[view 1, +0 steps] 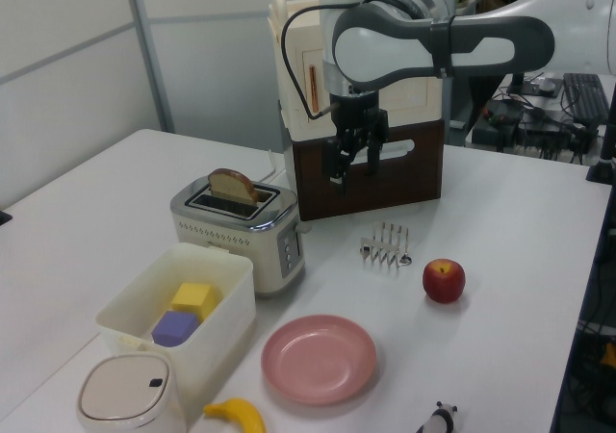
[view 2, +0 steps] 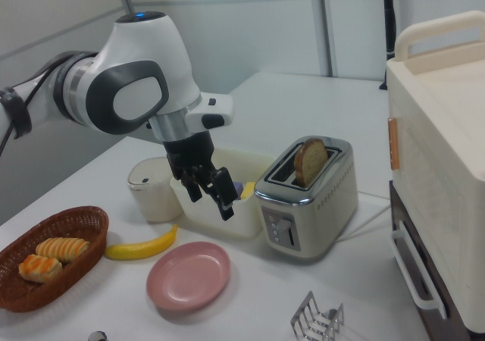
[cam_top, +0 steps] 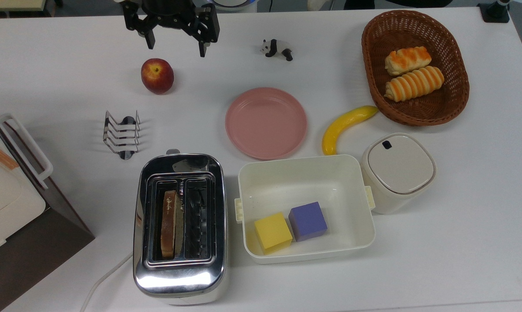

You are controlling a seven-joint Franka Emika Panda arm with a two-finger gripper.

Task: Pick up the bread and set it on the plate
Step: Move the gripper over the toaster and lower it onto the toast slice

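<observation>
I see the gripper (cam_top: 174, 42) spread open and empty at the top view's upper left; the bread (cam_top: 168, 224) stands in the toaster (cam_top: 179, 277) at lower left, well apart.

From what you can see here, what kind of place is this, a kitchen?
Probably a robotics lab staged as a kitchen: a robot arm over a white table, a toaster beside toy blocks, and desks with cables behind.

White table (cam_top: 460, 242), grey partition walls (view 1: 67, 77) w/ metal frames, cluttered desk (view 1: 539, 115) behind.
</observation>
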